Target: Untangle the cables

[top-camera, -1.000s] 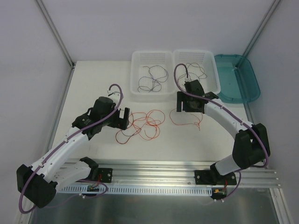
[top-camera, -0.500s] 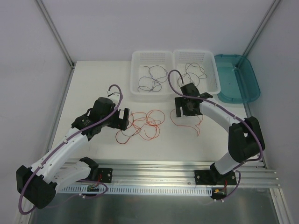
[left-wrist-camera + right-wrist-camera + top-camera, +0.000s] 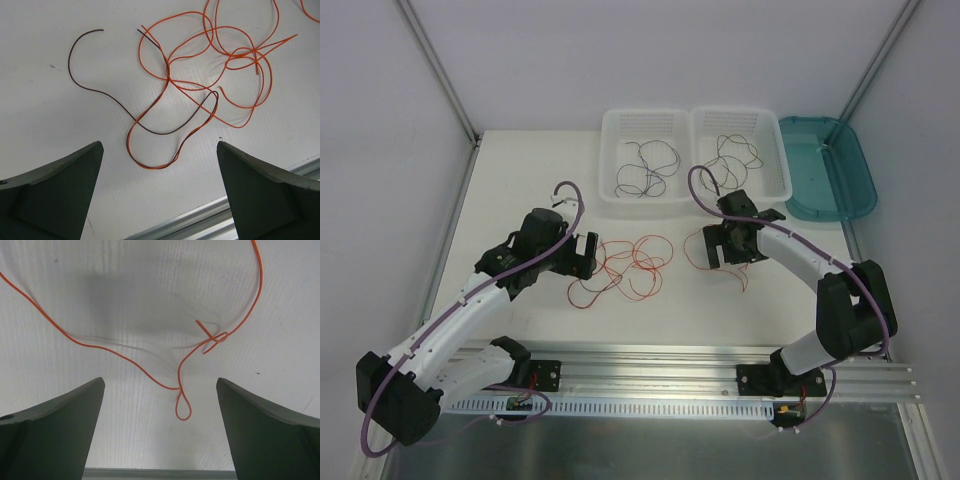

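A tangle of thin orange cables (image 3: 625, 268) with one dark cable through it lies at the table's middle. In the left wrist view the orange loops (image 3: 220, 55) and the dark cable (image 3: 100, 90) lie just beyond my left gripper (image 3: 159, 145), which is open and holds nothing. A single orange cable (image 3: 720, 262) lies apart on the right. My right gripper (image 3: 728, 245) hovers over it, open. Its wrist view shows that cable (image 3: 125, 357) flat on the table, with a small loop (image 3: 183, 407) between the fingers of the right gripper (image 3: 160, 381), touching neither.
Two white baskets stand at the back, the left one (image 3: 610, 160) and the right one (image 3: 782, 160), each with thin dark wires inside. A teal tray (image 3: 825, 165) sits to their right. An aluminium rail (image 3: 670, 360) runs along the near edge.
My right gripper has moved toward the near edge, over the single orange cable, and its jaws have spread wider. The left arm and the tangle have not moved.
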You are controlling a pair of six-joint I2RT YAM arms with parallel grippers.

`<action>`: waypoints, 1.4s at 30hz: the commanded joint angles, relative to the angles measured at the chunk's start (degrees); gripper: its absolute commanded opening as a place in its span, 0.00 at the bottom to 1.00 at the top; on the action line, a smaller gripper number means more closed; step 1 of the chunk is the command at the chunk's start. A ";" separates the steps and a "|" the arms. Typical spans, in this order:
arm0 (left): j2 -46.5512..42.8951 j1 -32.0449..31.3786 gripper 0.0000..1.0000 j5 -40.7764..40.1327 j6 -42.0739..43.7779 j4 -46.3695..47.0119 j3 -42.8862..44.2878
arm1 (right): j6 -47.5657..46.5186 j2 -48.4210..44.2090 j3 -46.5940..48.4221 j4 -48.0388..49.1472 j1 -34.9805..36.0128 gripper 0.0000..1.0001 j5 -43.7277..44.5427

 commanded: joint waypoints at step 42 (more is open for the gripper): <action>0.68 0.49 0.99 3.54 1.74 0.85 -0.03 | -16.21 14.16 4.05 3.79 -11.46 0.45 -16.39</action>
